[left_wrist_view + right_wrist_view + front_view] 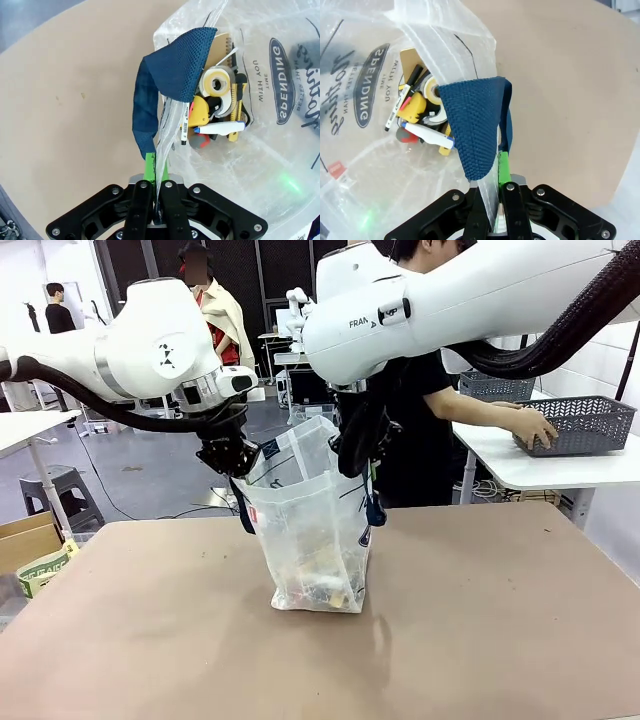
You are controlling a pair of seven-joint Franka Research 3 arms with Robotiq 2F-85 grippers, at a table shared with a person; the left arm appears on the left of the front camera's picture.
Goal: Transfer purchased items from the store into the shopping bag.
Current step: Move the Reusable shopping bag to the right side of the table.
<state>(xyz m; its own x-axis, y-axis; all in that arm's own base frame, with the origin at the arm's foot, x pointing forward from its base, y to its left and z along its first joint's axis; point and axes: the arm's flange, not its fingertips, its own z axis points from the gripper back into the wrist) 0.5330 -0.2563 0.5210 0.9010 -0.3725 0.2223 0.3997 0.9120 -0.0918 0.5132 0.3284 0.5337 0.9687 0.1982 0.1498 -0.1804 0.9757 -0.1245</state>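
Shopping bag (315, 530) stands upright at the centre of the front view on the brown table (500, 620), its mouth held wide between the two arms. We see the left gripper (232, 462) at the bag's upper left rim and the right gripper (358, 455) at its upper right rim.

In the left wrist view that claw's green pads (150, 162) are pressed together on the thin plastic rim, just below a folded-over navy strap handle (172, 65). In the right wrist view the other claw is likewise pinched on the rim, at the foot of the second navy strap (475, 125).

Through the open mouth we look down on the purchased items (217, 107) heaped at the bag's bottom: a roll of tape (216, 84), a yellow piece, a white-and-blue marker (220, 128), a thin pen and a bit of red.

In the upper right of the front view a person's hand (535, 428) rests at the rim of a dark grey lattice basket (585, 425) on a white side table (530, 468).
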